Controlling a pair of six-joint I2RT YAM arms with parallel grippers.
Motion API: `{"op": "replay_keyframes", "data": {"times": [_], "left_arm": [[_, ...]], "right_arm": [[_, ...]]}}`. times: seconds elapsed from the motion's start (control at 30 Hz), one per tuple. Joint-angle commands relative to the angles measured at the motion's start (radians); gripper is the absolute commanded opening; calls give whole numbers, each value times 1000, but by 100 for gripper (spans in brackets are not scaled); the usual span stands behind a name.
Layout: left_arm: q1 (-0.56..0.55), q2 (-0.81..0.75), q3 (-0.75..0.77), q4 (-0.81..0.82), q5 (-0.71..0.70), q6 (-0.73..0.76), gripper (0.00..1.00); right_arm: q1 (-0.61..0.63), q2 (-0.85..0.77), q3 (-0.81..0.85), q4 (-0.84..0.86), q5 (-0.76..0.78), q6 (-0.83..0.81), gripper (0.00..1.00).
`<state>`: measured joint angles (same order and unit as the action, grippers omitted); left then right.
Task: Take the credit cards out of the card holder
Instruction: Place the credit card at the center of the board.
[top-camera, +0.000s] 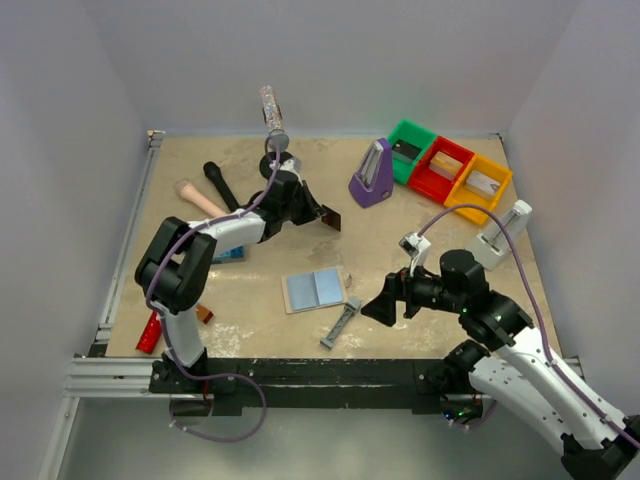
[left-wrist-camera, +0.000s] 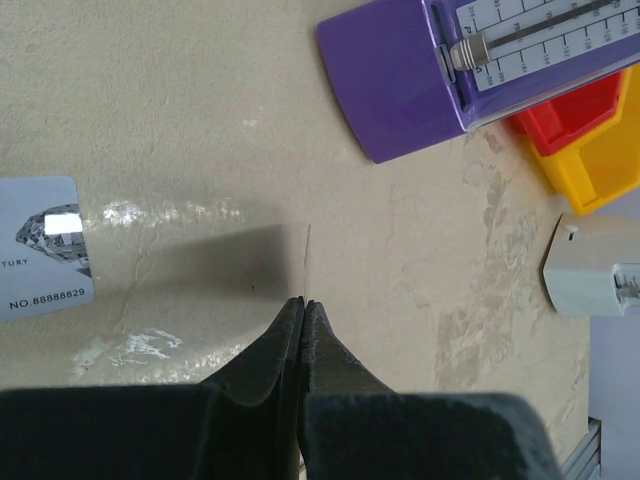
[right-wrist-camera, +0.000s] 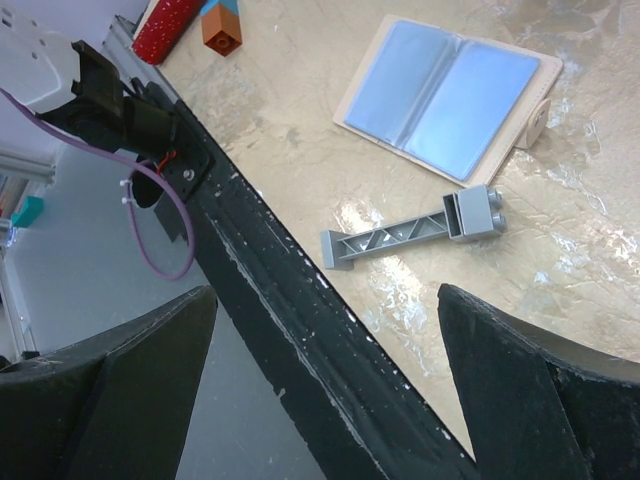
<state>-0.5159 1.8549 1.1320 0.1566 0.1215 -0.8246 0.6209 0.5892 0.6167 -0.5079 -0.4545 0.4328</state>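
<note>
Closest in, the right gripper (right-wrist-camera: 327, 300) hangs over the front edge of the table with its fingers spread wide and nothing between them. Just ahead of it lies the grey bar (right-wrist-camera: 400, 238), and right past that is the card holder (right-wrist-camera: 450, 95), lying open and flat with the pale blue inside facing up. The pockets look flat from here, though I can't tell if a card is tucked in one.

Further out, the left gripper (left-wrist-camera: 303, 305) has its fingers pinched together on a black card (top-camera: 328, 217). The wrist view only shows it as a thin edge-on line sticking out from the tips, held off the table and well apart from the holder. The silver card (left-wrist-camera: 40, 245) lies flat on the table off to that gripper's left, already out. Beyond the tips sits the purple metronome (left-wrist-camera: 400, 75).

So I'd say we're most of the way there: one card down, one in the grip and needing to be set down. I can't spot another black one anywhere, so maybe one more pull is left.
</note>
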Motion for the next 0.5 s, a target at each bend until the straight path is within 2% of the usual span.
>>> {"op": "replay_keyframes", "data": {"times": [0.0,0.47], "left_arm": [[14,24,61,6,-19,19,0],[36,101,98,0,-29,10,0]], "right_arm": [[-3,7,-2,37,8,-16,97],[-3,21,-9,45,5,-14,97]]}}
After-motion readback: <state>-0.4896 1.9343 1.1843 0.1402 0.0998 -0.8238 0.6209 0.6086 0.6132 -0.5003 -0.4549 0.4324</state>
